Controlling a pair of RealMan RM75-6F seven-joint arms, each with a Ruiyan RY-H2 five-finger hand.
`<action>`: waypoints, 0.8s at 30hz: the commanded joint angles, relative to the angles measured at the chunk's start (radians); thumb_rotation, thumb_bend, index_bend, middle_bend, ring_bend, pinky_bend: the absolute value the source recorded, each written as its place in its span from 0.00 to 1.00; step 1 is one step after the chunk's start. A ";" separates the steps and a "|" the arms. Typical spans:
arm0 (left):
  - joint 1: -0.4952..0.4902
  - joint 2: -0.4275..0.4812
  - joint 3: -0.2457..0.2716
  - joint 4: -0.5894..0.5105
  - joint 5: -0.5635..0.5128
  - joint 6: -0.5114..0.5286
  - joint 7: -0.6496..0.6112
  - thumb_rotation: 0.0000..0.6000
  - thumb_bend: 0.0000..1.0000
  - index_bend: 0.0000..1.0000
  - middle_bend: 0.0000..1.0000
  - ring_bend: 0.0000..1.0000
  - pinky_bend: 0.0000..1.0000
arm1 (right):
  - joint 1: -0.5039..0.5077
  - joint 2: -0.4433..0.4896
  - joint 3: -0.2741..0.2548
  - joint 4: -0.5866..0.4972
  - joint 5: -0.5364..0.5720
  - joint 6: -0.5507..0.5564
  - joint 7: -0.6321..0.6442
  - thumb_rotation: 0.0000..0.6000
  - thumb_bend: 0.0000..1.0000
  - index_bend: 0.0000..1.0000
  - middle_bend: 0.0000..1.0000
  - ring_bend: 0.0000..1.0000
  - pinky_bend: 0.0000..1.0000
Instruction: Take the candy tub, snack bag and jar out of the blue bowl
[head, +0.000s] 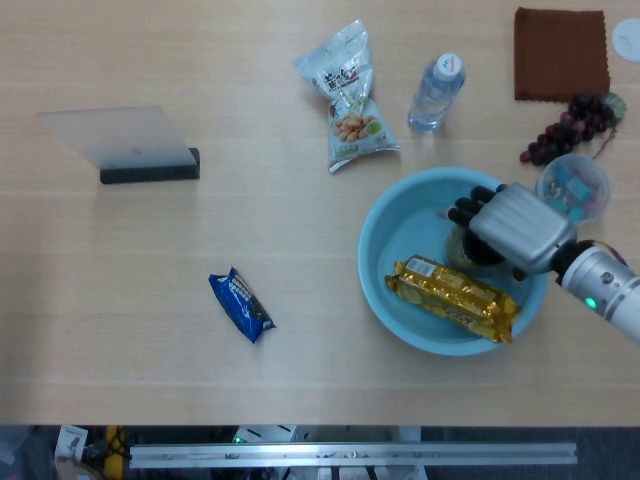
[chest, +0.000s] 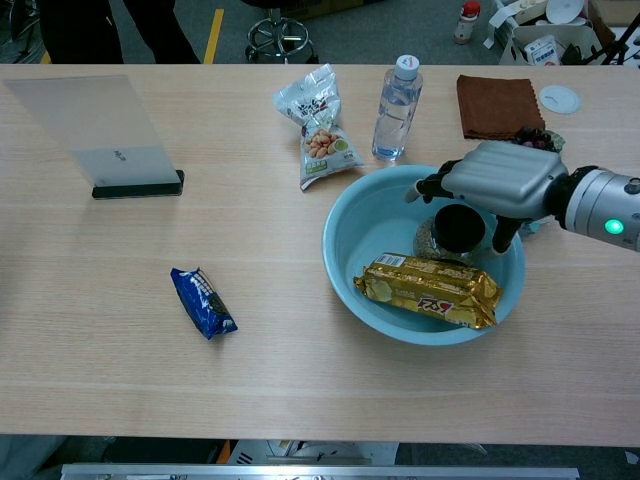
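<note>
Head view: right hand (head: 514, 226) covers jar (head: 482, 250) inside blue bowl (head: 385, 240). Chest view shows fingers (chest: 430, 186) spread around the black-lidded jar; grip cannot be told. Snack bag (chest: 430, 289) in bowl's near side. Candy tub (head: 574, 187) on counter by far right edge, beside grapes (head: 566, 126).

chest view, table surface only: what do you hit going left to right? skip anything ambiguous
Clear acrylic sign stand → blue snack wrapper → peanut bag → water bottle → brown cloth. The blue bowl, its contents and the right hand overlap the bottle-to-cloth span, so they are left out.
</note>
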 joint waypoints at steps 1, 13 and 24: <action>0.001 -0.001 0.000 0.003 -0.001 0.001 -0.002 1.00 0.29 0.23 0.23 0.18 0.25 | -0.001 -0.007 0.001 0.007 0.008 0.001 -0.010 1.00 0.01 0.21 0.29 0.24 0.48; -0.001 -0.010 0.000 0.012 -0.003 -0.003 -0.009 1.00 0.29 0.23 0.23 0.18 0.25 | 0.005 -0.041 0.006 0.039 0.038 -0.016 -0.034 1.00 0.08 0.29 0.33 0.27 0.50; -0.002 -0.012 -0.001 0.012 -0.005 -0.005 -0.007 1.00 0.29 0.23 0.23 0.18 0.25 | 0.008 -0.075 0.021 0.064 0.045 -0.007 -0.038 1.00 0.30 0.47 0.40 0.38 0.62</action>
